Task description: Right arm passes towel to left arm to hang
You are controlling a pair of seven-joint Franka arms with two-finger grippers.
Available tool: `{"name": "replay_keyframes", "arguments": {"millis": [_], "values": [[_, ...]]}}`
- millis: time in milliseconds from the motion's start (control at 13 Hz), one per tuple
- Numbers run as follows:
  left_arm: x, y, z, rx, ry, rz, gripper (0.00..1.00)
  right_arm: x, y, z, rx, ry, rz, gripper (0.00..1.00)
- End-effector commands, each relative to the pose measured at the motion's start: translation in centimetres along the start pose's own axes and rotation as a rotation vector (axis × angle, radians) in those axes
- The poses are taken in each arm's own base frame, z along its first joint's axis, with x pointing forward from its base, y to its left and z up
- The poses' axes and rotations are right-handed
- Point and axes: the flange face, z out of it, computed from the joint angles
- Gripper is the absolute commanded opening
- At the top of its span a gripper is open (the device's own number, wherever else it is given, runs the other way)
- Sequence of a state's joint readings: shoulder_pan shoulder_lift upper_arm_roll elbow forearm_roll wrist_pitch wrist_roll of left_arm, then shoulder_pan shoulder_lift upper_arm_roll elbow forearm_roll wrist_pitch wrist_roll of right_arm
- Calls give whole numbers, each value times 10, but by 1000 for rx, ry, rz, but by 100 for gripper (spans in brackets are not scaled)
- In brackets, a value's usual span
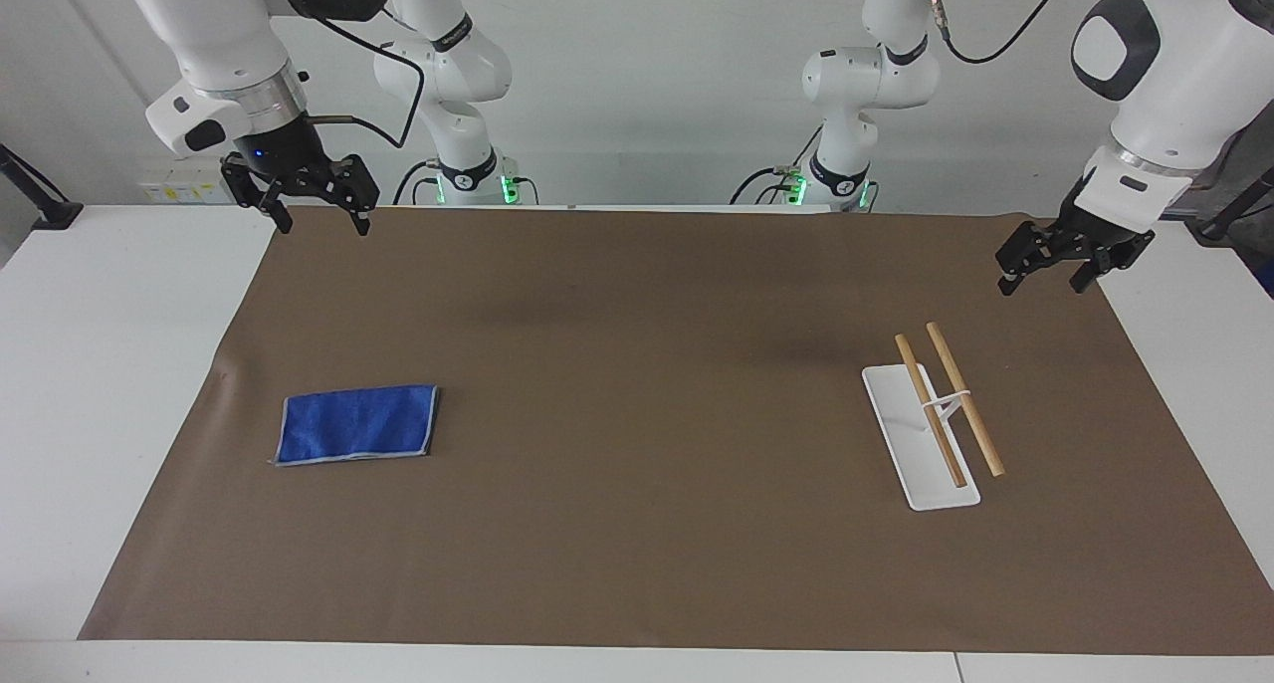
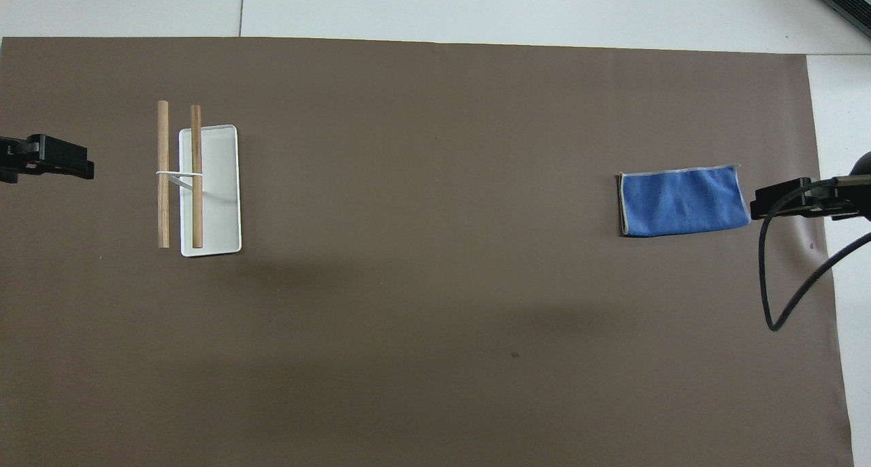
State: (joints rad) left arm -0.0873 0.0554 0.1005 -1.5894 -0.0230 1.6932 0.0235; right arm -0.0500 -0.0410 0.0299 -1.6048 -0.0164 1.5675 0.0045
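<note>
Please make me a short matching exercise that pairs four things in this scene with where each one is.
Things:
1. towel
2. rack
3. right claw
4. left claw

Places:
A. standing on the mat at the left arm's end
B. raised and open over the mat's edge at the right arm's end
C. lying folded flat on the mat at the right arm's end
D. raised and open over the mat's edge near the rack

Pairs: 1-C, 2-A, 3-B, 4-D
</note>
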Motion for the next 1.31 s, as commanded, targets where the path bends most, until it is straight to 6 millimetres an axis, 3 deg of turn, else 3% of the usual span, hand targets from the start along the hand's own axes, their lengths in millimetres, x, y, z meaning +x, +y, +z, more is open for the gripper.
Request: {"name": "replay_keyframes", "arguments": {"millis": [0,923,1231], "values": [[-6,-1,-4,-11,1,7,100,-7,1,-1,14,-12,9,100],[-6,-1,-4,-12,1,7,100,-7,6,7,14,10,12,100],[-6,-1,-4,-11,1,7,100,-1,11,45,13,53,18,100]]}}
